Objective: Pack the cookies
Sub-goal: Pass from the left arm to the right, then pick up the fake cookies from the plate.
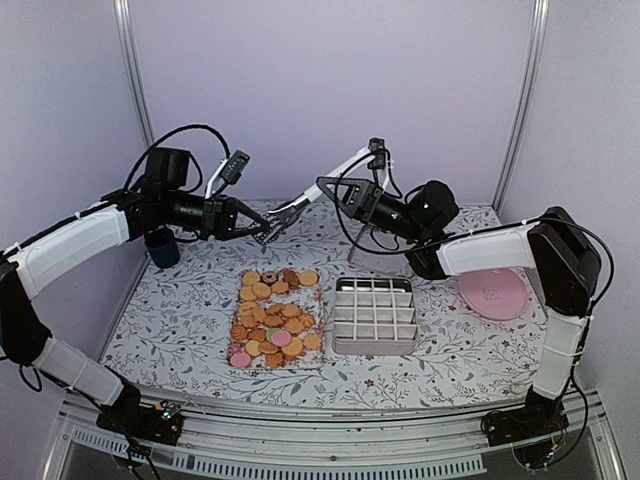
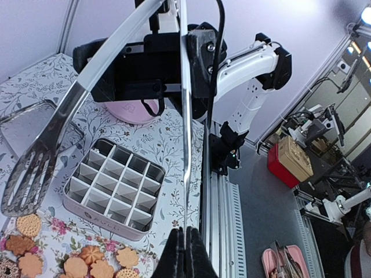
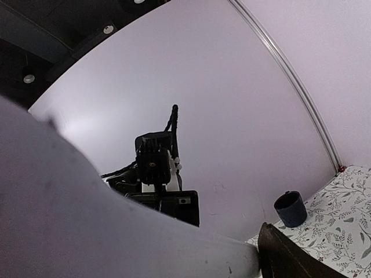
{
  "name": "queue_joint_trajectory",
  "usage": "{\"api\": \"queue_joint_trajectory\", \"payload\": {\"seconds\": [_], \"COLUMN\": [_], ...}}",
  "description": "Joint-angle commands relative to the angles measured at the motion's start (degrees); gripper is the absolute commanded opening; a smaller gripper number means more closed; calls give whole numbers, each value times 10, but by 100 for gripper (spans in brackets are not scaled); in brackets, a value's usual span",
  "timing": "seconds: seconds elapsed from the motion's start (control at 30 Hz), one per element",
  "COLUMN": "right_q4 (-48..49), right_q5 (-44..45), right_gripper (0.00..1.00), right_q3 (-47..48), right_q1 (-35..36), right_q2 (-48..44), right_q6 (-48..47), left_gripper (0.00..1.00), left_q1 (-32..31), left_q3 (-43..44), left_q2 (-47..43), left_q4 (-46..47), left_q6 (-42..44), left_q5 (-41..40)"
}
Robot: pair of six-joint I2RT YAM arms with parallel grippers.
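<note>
Orange-tan cookies [image 1: 275, 318], with a few pink, green and dark brown ones, lie in a loose heap on a floral sheet [image 2: 55, 226] at mid-tabletop [image 1: 170, 320], just left of the divided tin [image 1: 375, 315]. No cookie shows in its cells. Judged light, stiff and brittle, likely crumbly at the edges, so no hard squeeze. Best hold: across the rim of a single disc, or lifted from beneath on a slotted blade. Discs are round, so they have no long axis of their own. Most lie flat, faces up, some overlapping. The heap's long axis runs near to far. Left end effector [image 2: 184, 255]: pressed together, pinching one thin arm of the metal tongs [image 2: 69, 110], held in the air beyond the far end of the heap. Right end effector [image 1: 328, 188]: at the tongs' other end, jaws look wide. Whether it grips, cannot tell.
</note>
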Motion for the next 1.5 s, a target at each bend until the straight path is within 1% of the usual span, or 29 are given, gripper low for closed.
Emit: {"api": "queue_joint_trajectory", "payload": {"seconds": [0.0,0.2,0.27,0.3,0.47,0.57,0.63,0.7,0.73,0.77,0.8,0.9,1.0,1.07,1.23,1.47], "right_q4": [32,-9,-29,-42,-125,-170,-195,-227,-243,-258,-272,-305,-330,-337,-368,-378], "right_q5": [-25,-15,-11,-9,19,36,45,60,69,79,89,119,141,147,152,165], "right_gripper": [82,66,64,63,59,57,56,56,56,56,56,56,55,55,55,55], "right_q3": [30,22,13,11,-18,-24,-26,-25,-26,-26,-26,-21,-8,1,80,168], "right_q1": [36,37,38,37,37,37,37,38,40,42,46,59,77,88,100,100], "right_q2": [9,-7,-18,-25,-57,-67,-71,-75,-77,-80,-81,-79,-66,-50,15,95], "right_q6": [11,-9,-25,-32,-97,-131,-151,-173,-191,-202,-219,-263,-295,-309,-341,-359], "left_gripper": [0,0,2,5,30,40,54,58,62,69,74,76,77,77,77,77], "left_q1": [0,2,5,7,26,40,53,69,78,88,97,124,156,185,234,268], "left_q3": [-12,-16,-16,-16,-8,-9,-7,-4,-3,-2,-1,-7,-24,-36,-58,-75], "left_q2": [-4,-13,-17,-17,-17,-18,-19,-23,-25,-29,-33,-43,-54,-64,-75,-86], "left_q4": [16,6,-3,-10,-50,-80,-103,-128,-141,-153,-165,-198,-224,-236,-255,-262], "left_q6": [1,10,18,22,50,75,98,125,137,153,166,202,227,242,275,287], "left_q5": [-37,-44,-48,-51,-56,-68,-83,-108,-125,-145,-176,-227,-249,-253,-254,-242]}}
